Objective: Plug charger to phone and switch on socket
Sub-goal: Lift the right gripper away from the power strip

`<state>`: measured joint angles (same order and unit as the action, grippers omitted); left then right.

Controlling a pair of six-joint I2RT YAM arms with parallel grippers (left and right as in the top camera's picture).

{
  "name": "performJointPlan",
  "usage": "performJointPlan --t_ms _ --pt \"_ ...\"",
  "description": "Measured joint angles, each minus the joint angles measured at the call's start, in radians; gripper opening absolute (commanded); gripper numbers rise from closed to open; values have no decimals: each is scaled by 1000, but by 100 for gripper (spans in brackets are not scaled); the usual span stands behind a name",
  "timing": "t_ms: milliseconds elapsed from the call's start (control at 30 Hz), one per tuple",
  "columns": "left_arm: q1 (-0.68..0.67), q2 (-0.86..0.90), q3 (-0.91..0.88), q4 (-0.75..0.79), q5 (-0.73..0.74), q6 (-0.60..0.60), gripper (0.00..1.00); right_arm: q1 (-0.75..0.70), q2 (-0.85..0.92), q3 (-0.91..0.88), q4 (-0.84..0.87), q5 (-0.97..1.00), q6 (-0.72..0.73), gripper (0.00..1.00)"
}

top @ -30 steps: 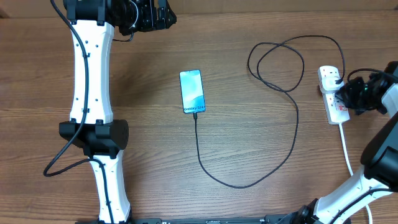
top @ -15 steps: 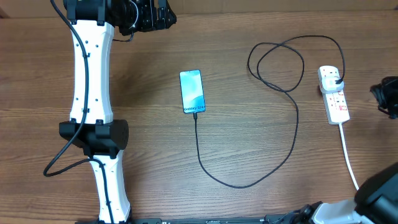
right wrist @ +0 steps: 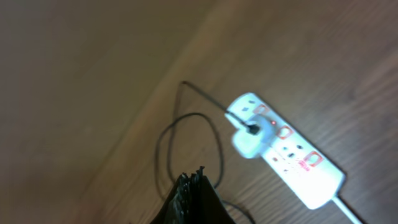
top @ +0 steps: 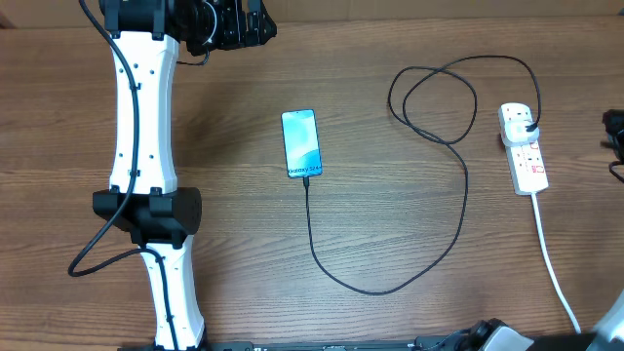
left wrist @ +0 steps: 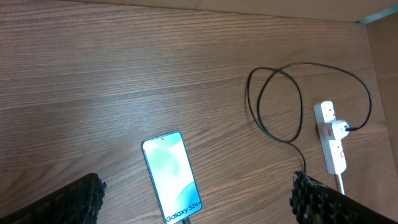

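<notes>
The phone (top: 300,143) lies flat mid-table, its blue screen lit; it also shows in the left wrist view (left wrist: 171,177). The black charger cable (top: 458,210) is plugged into the phone's near end, curves round, loops and ends at a white adapter (right wrist: 249,140) seated in the white socket strip (top: 526,161). A small red light (right wrist: 272,122) glows beside the adapter. My left gripper (left wrist: 198,186) is open and empty, held high above the phone. My right gripper (right wrist: 194,185) is shut and empty, off to the right of the socket, only just visible at the overhead edge (top: 615,130).
The socket's thick white cord (top: 551,258) runs toward the near right corner. The left arm (top: 146,136) stretches along the left side of the wooden table (top: 224,224).
My right gripper has pulled away from the socket strip to the right, almost out of the overhead view. Phone, cable and left arm have not moved.
</notes>
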<state>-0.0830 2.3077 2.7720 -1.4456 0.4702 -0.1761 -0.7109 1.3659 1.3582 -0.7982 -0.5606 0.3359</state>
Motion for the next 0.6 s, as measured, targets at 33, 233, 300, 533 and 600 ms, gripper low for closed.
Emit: performJointPlan --t_ms 33,233,300,533,600 --pt "0 0 0 0 0 0 99 0 -30 0 0 -28 -17 4" --pt "0 0 0 0 0 0 100 0 -171 0 -51 -180 -125 4" --pt "0 0 0 0 0 0 100 9 -225 0 -88 -216 -160 4" --pt "0 0 0 0 0 0 99 103 -374 0 -146 -265 -210 4" --pt "0 0 0 0 0 0 100 132 -407 0 -146 -286 -210 5"
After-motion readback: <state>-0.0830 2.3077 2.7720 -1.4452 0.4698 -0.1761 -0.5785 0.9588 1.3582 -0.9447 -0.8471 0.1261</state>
